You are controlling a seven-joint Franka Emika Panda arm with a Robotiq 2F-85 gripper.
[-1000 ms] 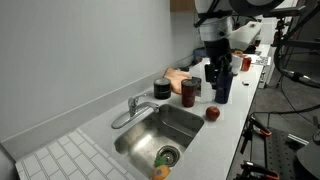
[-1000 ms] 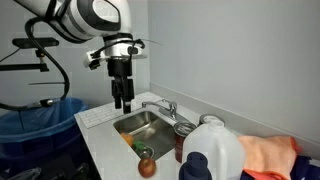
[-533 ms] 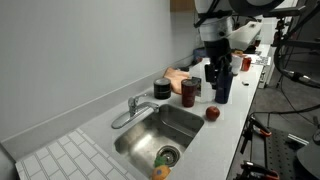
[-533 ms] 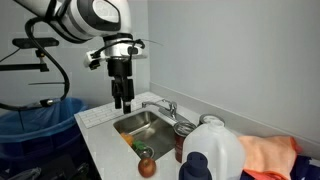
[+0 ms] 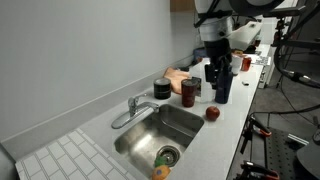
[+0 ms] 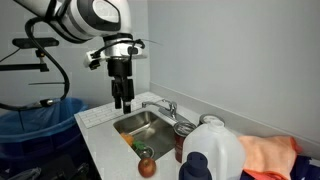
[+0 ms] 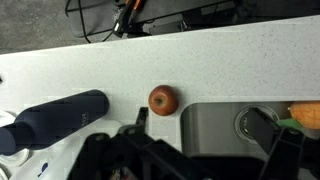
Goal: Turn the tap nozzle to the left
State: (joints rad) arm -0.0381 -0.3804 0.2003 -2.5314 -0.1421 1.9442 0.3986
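Observation:
The tap nozzle [image 5: 124, 118] is a thin curved chrome spout on a short base behind the steel sink [image 5: 185, 122]; it reaches out over the basin. It also shows in the other exterior view [image 6: 152, 104]. My gripper [image 5: 213, 75] hangs open and empty above the counter, well apart from the tap. In an exterior view the gripper [image 6: 121, 103] hovers over the sink's end. In the wrist view the gripper [image 7: 198, 116] is spread wide over the sink's edge [image 7: 205, 125] and the round drain [image 7: 248, 122]. The tap is out of the wrist view.
A red apple [image 7: 163, 99] and a dark bottle [image 7: 55, 118] lie on the counter by the sink. A red can [image 5: 189, 92], a black tin [image 5: 162, 88] and a peach cloth [image 5: 178, 77] stand near the tap. A white jug [image 6: 210, 150] is close to the camera.

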